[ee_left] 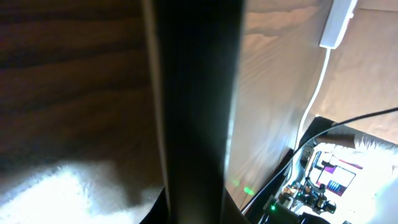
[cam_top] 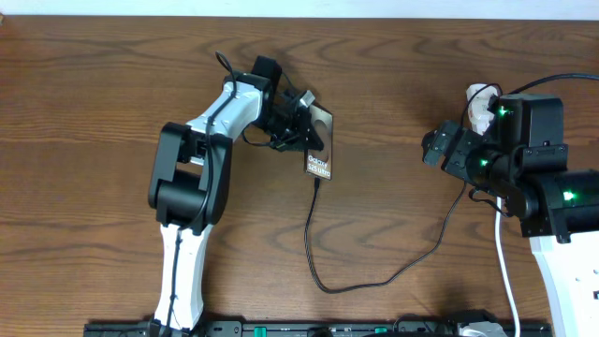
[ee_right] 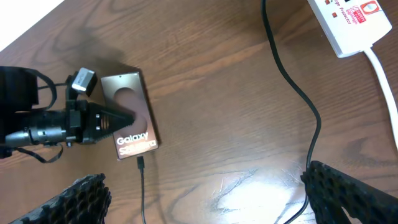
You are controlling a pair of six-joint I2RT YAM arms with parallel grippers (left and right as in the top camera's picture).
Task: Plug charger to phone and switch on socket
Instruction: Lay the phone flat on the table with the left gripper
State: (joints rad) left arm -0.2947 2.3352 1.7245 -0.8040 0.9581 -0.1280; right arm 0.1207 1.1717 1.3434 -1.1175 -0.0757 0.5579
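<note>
My right claw point(ee_right: 202, 177) hangs wide open over the brown wooden bench point(cam_top: 94, 75), holding nothing, a black cable running beneath it. My left claw point(ee_right: 126, 118) tapers onto the slim brownish rectangular phone point(ee_right: 138, 140) mid-bench; whether it pinches I cannot tell. The white elongated power-strip socket point(ee_right: 348, 22) lies well apart, far right. The thin black charger cable point(ee_right: 142, 193) ends just below the phone's short edge.
</note>
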